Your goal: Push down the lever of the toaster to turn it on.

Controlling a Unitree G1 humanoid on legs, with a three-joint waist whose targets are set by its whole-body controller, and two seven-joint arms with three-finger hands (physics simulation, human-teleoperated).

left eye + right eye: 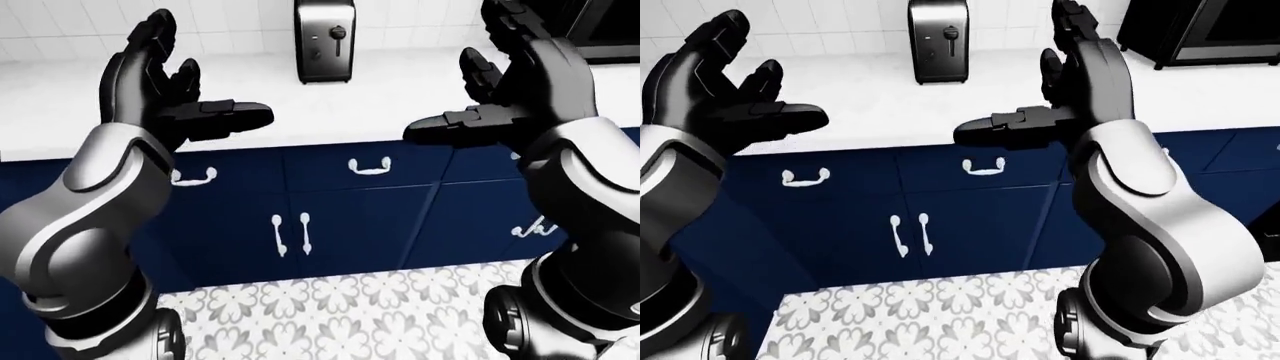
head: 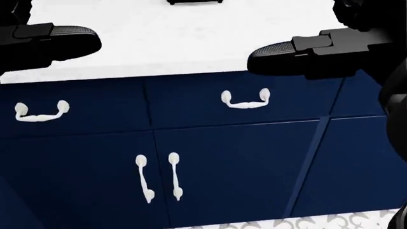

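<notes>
Toaster point(image 1: 324, 41): stands upright near the top of the left-eye view, on the white surface point(image 1: 380, 105) against the tiled wall point(image 1: 240, 19), well apart from both hands.
Lever point(image 1: 339, 37): dark, on the toaster's face, judged still up.
Left robot hand point(image 1: 165, 94): raised, fingers spread wide, empty.
Right robot hand point(image 1: 510, 82): raised, fingers wide, empty.
Risk: from this far off, a reach would likely fall short; a push off the lever's line could shove the toaster toward the wall, or fingers could slip past the small lever.
Surface: plain white, over navy cabinets point(image 1: 350, 217) with white handles point(image 1: 369, 166).
Room: patterned floor point(image 1: 330, 315); a dark oven point(image 1: 1200, 30) at the right-eye view's top right.
</notes>
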